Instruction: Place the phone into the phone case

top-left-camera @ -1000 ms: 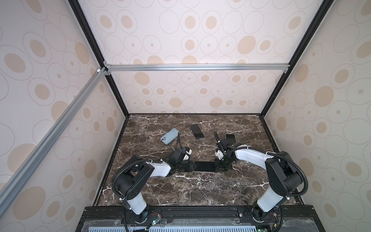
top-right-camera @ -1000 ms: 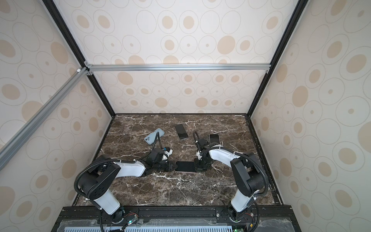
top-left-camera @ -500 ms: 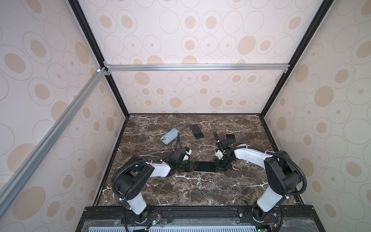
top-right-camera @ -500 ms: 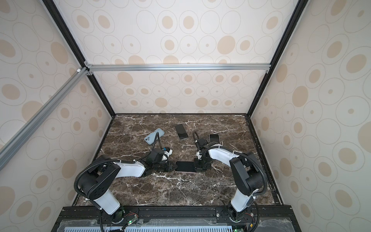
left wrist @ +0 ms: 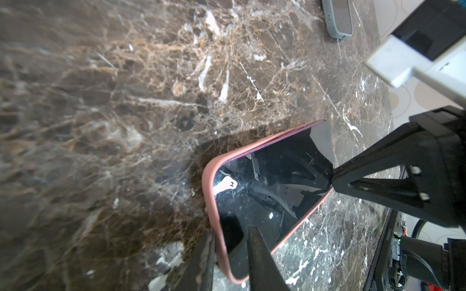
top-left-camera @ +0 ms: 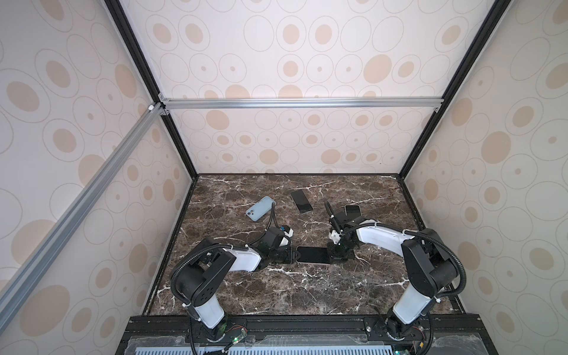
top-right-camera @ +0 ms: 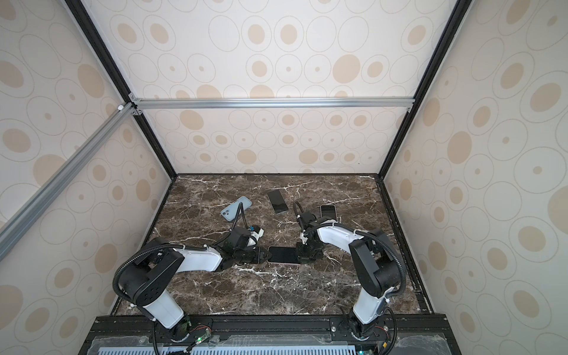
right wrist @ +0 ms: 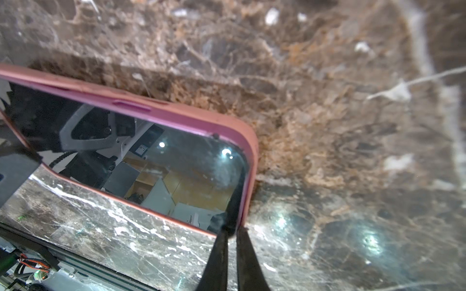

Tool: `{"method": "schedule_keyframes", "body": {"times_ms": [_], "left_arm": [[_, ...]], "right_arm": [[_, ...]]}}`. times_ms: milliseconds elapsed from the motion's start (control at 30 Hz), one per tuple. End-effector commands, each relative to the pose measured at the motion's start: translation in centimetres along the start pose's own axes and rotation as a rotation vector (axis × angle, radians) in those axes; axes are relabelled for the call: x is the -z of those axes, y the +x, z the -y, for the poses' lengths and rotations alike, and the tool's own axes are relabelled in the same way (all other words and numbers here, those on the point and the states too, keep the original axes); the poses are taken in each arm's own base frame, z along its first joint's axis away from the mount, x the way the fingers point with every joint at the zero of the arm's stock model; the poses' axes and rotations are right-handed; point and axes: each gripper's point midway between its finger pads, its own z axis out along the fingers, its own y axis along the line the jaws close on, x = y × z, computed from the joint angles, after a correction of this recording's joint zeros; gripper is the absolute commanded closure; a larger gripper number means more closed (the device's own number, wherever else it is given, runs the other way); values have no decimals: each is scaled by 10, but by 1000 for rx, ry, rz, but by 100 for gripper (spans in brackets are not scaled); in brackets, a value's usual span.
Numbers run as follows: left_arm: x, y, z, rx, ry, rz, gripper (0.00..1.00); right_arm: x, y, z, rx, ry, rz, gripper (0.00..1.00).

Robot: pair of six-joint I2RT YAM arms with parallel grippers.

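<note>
The left end effector [left wrist: 230, 235] pinches the pink phone case [left wrist: 210, 176] by the rim at its 9 o'clock end. The right end effector [right wrist: 232, 233], fully closed, touches the 3 o'clock end. The phone [top-left-camera: 312, 254] lies screen-up inside it, mid-tabletop [top-left-camera: 276, 295].

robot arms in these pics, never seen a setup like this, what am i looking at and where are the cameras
Two white-and-black robot arms stand at the near edge of a marble table, each ending in a two-fingered gripper. Both top views look down on the whole booth from one overhead stereo camera; the other two pictures come from cameras on the arms' wrists. Between the arms lies a phone in a pink case. The left gripper seems to pinch one end; the right gripper, shut, presses its tips on the other end. Farther back lie a light blue phone, a dark phone and a third phone.
</note>
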Motion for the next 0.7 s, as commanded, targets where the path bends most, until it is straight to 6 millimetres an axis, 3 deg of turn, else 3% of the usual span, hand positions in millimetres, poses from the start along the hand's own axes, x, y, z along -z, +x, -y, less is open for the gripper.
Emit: {"method": "schedule_keyframes", "body": {"times_ms": [0,367,667], "left_arm": [[2,9,1,8,3,-24,76],[4,7,0,11,-4,-14,76],[4,6,1,16,1,-3,76]], "right_arm": [[-57,11,18,17,82,-57,89],[-38,7,22,39,145,-14,88],[8,-5,1,86,99,51,80]]}}
